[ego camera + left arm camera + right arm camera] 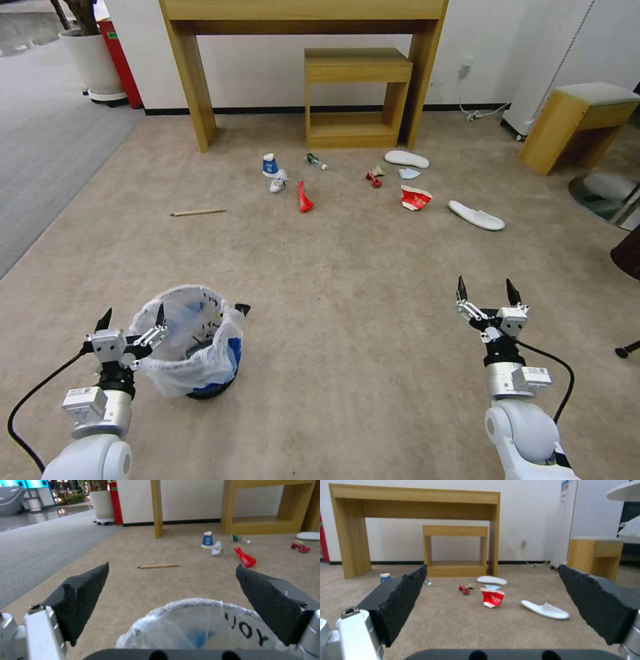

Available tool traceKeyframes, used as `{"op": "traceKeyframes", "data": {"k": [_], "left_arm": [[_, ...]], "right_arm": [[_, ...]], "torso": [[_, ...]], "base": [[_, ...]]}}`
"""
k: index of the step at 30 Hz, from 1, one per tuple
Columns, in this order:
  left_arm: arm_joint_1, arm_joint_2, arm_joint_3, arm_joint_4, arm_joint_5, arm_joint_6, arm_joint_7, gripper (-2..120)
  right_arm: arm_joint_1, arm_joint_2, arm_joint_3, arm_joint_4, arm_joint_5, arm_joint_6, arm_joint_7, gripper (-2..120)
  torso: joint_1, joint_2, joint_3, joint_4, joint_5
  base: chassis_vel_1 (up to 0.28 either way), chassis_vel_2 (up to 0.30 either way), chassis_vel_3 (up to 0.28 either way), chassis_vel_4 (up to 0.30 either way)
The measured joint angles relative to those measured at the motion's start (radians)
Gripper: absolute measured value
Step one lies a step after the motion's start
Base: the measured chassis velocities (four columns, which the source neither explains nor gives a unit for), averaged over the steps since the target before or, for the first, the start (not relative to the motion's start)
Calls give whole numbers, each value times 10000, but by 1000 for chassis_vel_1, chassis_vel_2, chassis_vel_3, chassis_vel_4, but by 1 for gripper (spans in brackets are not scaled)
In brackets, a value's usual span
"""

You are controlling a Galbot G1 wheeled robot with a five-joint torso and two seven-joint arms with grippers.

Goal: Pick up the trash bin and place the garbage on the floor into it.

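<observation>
The trash bin (193, 347), dark with blue sides and a crinkled clear bag over its rim, stands on the beige floor (347, 280) at the near left. My left gripper (133, 313) is open at the bin's left rim, with one finger over the bag; the bag (200, 625) shows low between its fingers. The garbage lies farther ahead: a blue-white cup (269, 165), a red wrapper (305, 197), a small bottle (316, 161), a red-white bowl (415, 197), a face mask (409, 173) and two white slippers (476, 216). My right gripper (487, 290) hangs open and empty at the near right.
A wooden desk (193, 80) and a low shelf (357, 100) stand against the far wall. A wooden stool (580, 123) is at the right, a chair base (603, 190) in front of it. A thin wooden stick (198, 213) lies left of the litter. Grey carpet (40, 147) borders the left.
</observation>
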Motion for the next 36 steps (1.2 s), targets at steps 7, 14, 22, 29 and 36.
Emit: {"op": "traceKeyframes", "data": {"k": [7,14,22,29,36], "left_arm": [[27,-61,-8,-6,48,-30,7,100],[6,-57,-42,-9,77,-30,7,100],[-36,15,-49,8,94,46,-25,100],[-88,138,-58,77,38,76,-41,100],[-155,204,-25,189,51,115,-65,100]], "right_arm": [[38,6,-52,-34,-8,22,1,100],[79,6,-100,-103,-12,76,10,100],[190,15,-216,-162,50,49,150,100],[263,64,-247,-204,53,-39,154,100],[313,182,-310,-245,-3,-83,199,100]], "torso": [[0,0,-1,0,2],[0,0,-2,0,1],[0,0,-1,-1,2],[-1,0,-3,0,1],[-1,0,-2,0,1]], "base": [[-97,95,96,-104],[-91,123,93,-101],[-75,54,65,-56],[0,0,0,0],[0,0,0,0]]}}
